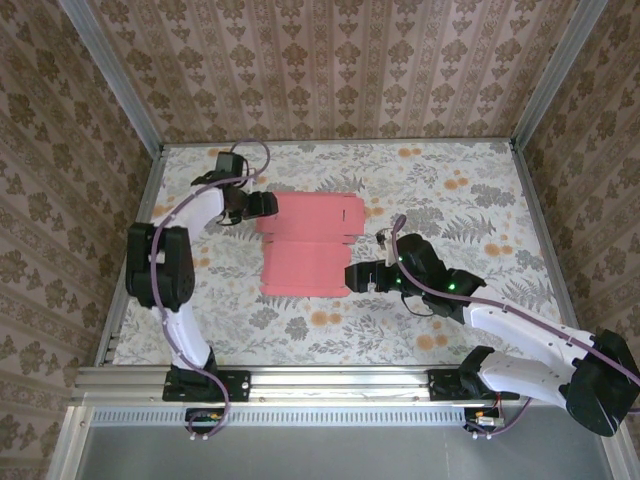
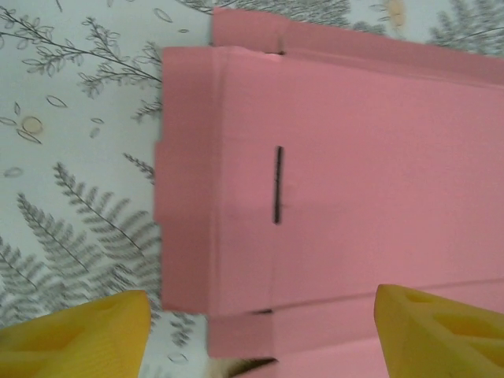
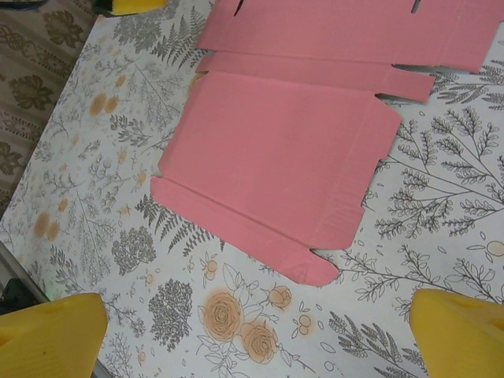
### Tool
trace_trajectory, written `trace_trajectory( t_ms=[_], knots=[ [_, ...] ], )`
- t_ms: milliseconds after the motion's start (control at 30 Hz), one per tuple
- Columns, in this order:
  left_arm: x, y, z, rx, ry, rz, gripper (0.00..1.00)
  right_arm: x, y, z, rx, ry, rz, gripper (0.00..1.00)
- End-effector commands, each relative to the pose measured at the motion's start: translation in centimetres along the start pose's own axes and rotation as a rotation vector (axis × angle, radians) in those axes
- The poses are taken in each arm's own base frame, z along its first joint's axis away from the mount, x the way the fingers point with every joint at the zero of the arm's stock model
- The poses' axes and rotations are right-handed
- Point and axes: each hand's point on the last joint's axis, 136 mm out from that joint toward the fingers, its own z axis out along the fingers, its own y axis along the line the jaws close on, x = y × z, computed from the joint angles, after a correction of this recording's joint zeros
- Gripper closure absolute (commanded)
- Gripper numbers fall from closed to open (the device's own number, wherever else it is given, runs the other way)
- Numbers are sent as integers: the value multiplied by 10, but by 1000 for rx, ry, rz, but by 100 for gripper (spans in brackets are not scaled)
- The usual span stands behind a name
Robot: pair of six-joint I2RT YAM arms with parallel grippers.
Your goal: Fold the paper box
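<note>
Flowered surface [image 1: 470, 210] bears the flat paper box [image 1: 305, 245], left gripper [image 1: 266, 206] and right gripper [image 1: 352, 276] spread at its edges; next, apparently, pinching a flap.

Legible text, labels, brands, numbers, signs: none. The paper box [image 1: 305, 250] presents plain pink card on every visible face. The table [image 1: 480, 185] cover carries a floral and fern print, no lettering.

white arms [image 1: 185, 325], black joints [image 1: 160, 265], purple cables [image 1: 262, 150], yellow pincer fingers [image 2: 79, 339]
</note>
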Motion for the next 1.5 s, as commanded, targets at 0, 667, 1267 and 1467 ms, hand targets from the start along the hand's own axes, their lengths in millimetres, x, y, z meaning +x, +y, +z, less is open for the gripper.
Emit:
trace_trajectory(
  t_ms=[0, 667, 1267, 1467],
  knots=[
    [4, 13, 9, -65, 80, 63, 26, -16, 7, -6, -2, -54, -18, 0],
    [-11, 12, 51, -140, 142, 142, 32, -16, 5, -8, 24, -54, -32, 0],
    [-4, 20, 66, -151, 179, 133, 33, -12, -2, -8, 44, -59, -23, 0],
    [0, 23, 70, -140, 194, 118, 37, -10, -3, -8, 44, -58, -21, 0]
  ],
)
